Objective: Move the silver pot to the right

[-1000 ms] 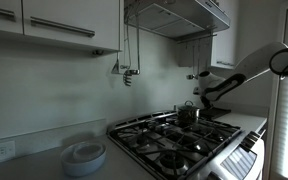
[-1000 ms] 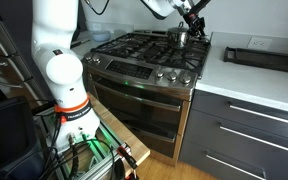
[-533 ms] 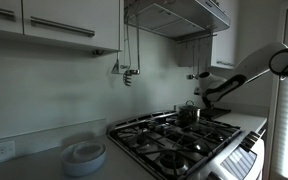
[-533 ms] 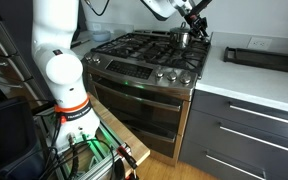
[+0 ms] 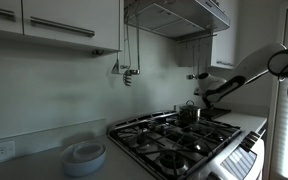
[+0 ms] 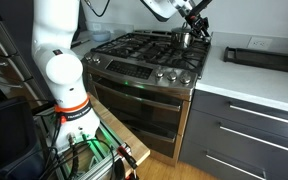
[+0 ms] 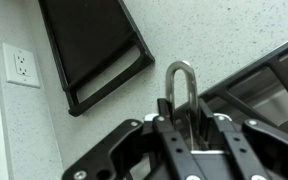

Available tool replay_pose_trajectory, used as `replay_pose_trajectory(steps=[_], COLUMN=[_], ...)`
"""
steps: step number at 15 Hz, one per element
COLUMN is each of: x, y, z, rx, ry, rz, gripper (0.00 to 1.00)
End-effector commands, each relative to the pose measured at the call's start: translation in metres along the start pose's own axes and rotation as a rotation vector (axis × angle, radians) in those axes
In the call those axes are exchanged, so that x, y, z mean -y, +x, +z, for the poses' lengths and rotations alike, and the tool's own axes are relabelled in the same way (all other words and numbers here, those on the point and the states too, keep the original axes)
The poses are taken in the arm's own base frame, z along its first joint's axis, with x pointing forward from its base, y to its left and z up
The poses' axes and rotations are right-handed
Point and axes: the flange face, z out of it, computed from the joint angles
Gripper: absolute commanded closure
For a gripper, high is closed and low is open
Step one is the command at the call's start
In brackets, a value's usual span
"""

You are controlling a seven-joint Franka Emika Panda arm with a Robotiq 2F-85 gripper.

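On the stove's (image 6: 144, 82) back burner, on the side nearest the pale speckled surface (image 6: 249, 88), in both exterior views: the silver pot (image 5: 187, 114) (image 6: 182, 38), small, shiny and upright. Cannot tell whether resting on the black grate (image 6: 134, 45) or raised just clear of it. Gripped by the jaws, closed on its looped metal side handle (image 7: 182, 85), with the loop standing between them in the wrist view. Reached from above by the white arm (image 5: 239, 72). Past the stove, on the surface, a black tray (image 6: 264, 57) (image 7: 94, 45), well apart from the pot. Beside the tray in the wrist view, a white outlet (image 7: 22, 65) on the wall. On the near side of the stove, in an exterior view, stacked white bowls (image 5: 84, 155) under wall cabinets (image 5: 54, 22), with a range hood (image 5: 179, 15) over the burners.
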Motion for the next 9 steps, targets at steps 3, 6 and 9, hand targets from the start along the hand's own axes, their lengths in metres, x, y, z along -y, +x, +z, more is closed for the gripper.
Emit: replay_pose_trajectory(steps=[3, 6, 9], x=[-0.013, -0.018, -0.021], y=[0.002, 0.005, 0.004], z=[0.004, 0.002, 0.0], rx=[0.025, 0.021, 0.029], ry=[-0.019, -0.026, -0.035], rz=[0.005, -0.004, -0.012], gripper=[0.92, 0.92, 0.92])
